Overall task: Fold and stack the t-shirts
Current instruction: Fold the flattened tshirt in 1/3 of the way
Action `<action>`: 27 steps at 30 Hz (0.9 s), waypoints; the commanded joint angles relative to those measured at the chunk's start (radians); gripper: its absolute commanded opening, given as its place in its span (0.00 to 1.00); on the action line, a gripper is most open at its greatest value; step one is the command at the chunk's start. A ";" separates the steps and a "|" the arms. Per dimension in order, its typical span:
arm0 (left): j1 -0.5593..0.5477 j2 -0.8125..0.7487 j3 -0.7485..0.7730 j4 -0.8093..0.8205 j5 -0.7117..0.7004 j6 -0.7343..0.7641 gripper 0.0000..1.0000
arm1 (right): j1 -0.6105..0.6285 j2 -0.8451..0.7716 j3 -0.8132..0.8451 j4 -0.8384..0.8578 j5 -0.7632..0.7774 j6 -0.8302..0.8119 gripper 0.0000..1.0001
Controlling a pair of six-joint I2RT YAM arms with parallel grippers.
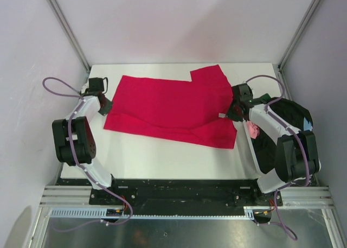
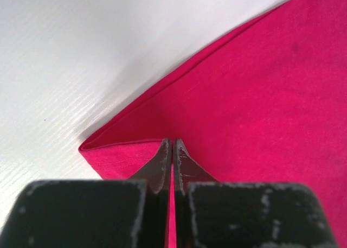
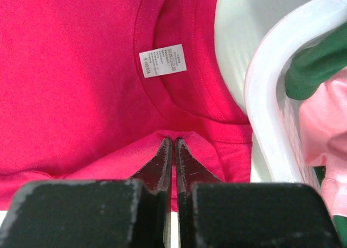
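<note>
A bright red t-shirt [image 1: 168, 109] lies spread on the white table [image 1: 162, 157], its long side folded over so a doubled edge shows [image 2: 162, 90]. My left gripper [image 1: 105, 102] is at its left end, shut on the red cloth near a folded corner [image 2: 173, 142]. My right gripper [image 1: 232, 113] is at the right end, shut on red cloth just below the collar [image 3: 173, 141]. The white neck label [image 3: 162, 61] faces up inside the collar. More t-shirts, one green [image 3: 320, 63] and one pink [image 3: 325, 123], lie bunched in the tub to the right.
A white plastic tub [image 3: 271, 96] stands right beside the red shirt's collar end, under my right arm, with pink cloth [image 1: 253, 129] showing. Grey walls and metal posts close in the table on the left, back and right.
</note>
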 commanded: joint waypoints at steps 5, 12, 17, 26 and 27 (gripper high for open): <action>0.009 -0.005 0.049 0.033 0.005 -0.022 0.00 | -0.030 -0.015 0.040 0.014 0.025 -0.027 0.00; 0.014 0.011 0.063 0.035 0.004 -0.019 0.00 | -0.043 -0.008 0.041 0.037 0.011 -0.030 0.00; 0.017 0.030 0.072 0.034 0.010 -0.020 0.00 | -0.059 0.004 0.043 0.059 -0.005 -0.033 0.00; 0.019 0.067 0.083 0.035 0.010 -0.018 0.00 | -0.065 0.059 0.079 0.080 -0.013 -0.035 0.00; 0.019 0.071 0.084 0.037 0.010 -0.018 0.00 | -0.064 0.066 0.083 0.081 -0.015 -0.034 0.00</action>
